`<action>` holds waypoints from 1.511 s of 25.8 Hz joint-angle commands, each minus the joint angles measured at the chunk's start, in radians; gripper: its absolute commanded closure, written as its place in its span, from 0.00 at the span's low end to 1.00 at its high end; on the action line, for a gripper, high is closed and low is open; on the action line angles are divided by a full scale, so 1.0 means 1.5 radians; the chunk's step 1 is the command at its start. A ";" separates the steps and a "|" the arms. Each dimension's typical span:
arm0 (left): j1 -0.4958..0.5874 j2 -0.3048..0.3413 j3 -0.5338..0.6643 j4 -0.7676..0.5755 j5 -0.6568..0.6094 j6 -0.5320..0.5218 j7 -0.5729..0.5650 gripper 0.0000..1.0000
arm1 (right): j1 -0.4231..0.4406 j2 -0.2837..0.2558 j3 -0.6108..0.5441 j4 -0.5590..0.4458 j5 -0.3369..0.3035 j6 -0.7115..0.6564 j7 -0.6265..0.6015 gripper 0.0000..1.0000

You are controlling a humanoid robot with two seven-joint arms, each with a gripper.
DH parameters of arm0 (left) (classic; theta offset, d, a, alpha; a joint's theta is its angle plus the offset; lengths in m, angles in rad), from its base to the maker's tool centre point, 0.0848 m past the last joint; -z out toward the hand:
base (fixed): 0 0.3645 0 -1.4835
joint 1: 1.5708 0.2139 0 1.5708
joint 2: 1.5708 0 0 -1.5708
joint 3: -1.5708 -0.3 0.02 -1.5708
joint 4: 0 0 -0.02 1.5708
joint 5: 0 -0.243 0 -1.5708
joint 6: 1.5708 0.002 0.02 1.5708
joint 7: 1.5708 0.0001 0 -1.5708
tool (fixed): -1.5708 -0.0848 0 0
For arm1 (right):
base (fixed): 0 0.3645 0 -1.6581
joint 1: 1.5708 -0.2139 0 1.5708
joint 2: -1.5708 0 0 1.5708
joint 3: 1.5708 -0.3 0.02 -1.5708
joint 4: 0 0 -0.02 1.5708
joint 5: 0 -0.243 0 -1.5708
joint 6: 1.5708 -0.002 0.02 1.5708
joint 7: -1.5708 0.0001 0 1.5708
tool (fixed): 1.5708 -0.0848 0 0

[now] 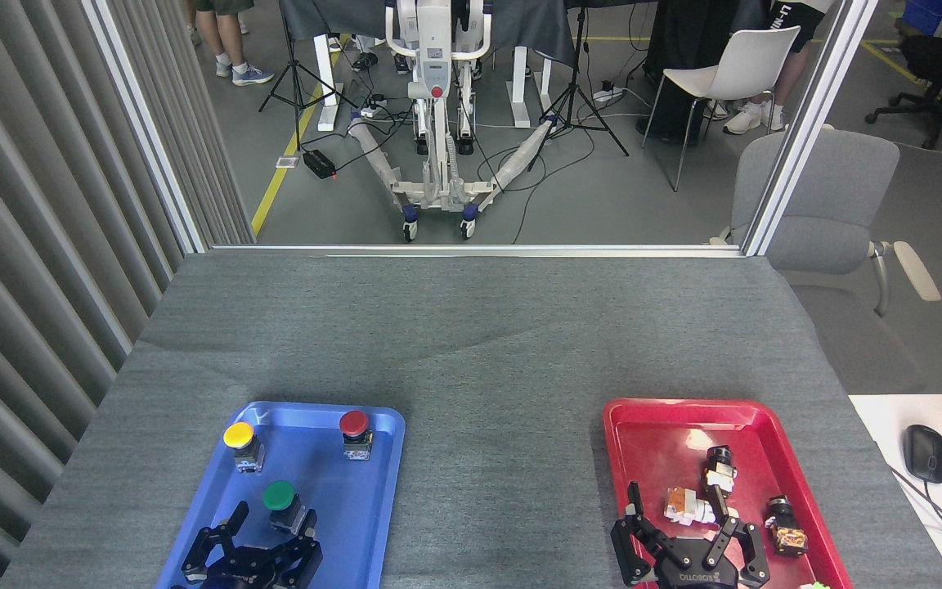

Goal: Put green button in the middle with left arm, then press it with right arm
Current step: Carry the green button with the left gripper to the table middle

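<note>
Table (pixel 471 327) carries two trays, both at its near edge: one tray (pixel 373 507) near the left corner, the other tray (pixel 651 433) near the right corner, bare cloth (pixel 504 458) between them.

Left tray: three buttons. One button (pixel 240 442) at the tray's far left corner, a second (pixel 355 431) at its far right, a third (pixel 281 503) nearer, about mid-tray. Left gripper (pixel 271 528) sits just before this third button, fingers either side of it, not touching.

Right tray: several small parts (pixel 704 495) clustered around mid-tray, one part (pixel 786 523) by the right rim. Right gripper (pixel 688 536) over the tray's near end, spread.

Beyond the table's far edge: floor, a wheeled stand (pixel 438 123), chairs (pixel 823 204) right. Side desk with a mouse (pixel 926 452) off the right edge.
</note>
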 commanded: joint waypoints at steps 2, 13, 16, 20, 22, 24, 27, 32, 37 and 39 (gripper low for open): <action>-0.006 0.001 -0.003 0.009 0.001 -0.001 -0.017 0.04 | 0.000 0.002 -0.007 -0.001 0.002 -0.001 0.001 0.00; -0.016 0.000 -0.006 0.010 0.002 -0.012 -0.019 0.45 | -0.002 0.004 -0.013 -0.002 0.004 -0.001 0.002 0.00; -0.014 0.001 -0.008 0.010 0.002 -0.028 -0.020 0.66 | -0.001 0.003 -0.013 -0.002 0.004 -0.001 0.002 0.00; -0.008 0.012 -0.008 0.009 0.002 -0.071 -0.020 0.96 | -0.001 -0.001 -0.012 -0.002 0.004 -0.001 0.002 0.00; -0.009 0.018 -0.008 0.003 0.002 -0.114 -0.018 1.00 | -0.001 -0.003 -0.012 -0.002 0.004 -0.002 0.002 0.00; -0.009 0.017 -0.007 -0.014 0.004 -0.133 -0.010 1.00 | -0.001 -0.004 -0.012 -0.002 0.004 -0.002 0.002 0.00; -0.014 0.011 -0.019 -0.057 0.003 -0.140 -0.007 1.00 | -0.001 -0.003 -0.012 -0.002 0.004 -0.002 0.002 0.00; -0.107 -0.006 -0.180 -0.051 -0.007 -0.128 -0.009 1.00 | 0.000 -0.001 -0.011 -0.002 0.004 -0.002 0.003 0.00; -0.180 -0.071 -0.229 0.055 -0.068 -0.124 -0.018 1.00 | 0.001 -0.003 -0.010 -0.002 0.005 -0.002 0.002 0.00; -0.208 -0.103 -0.241 0.121 -0.088 -0.124 -0.013 1.00 | 0.001 -0.003 -0.010 -0.003 0.005 -0.002 0.002 0.00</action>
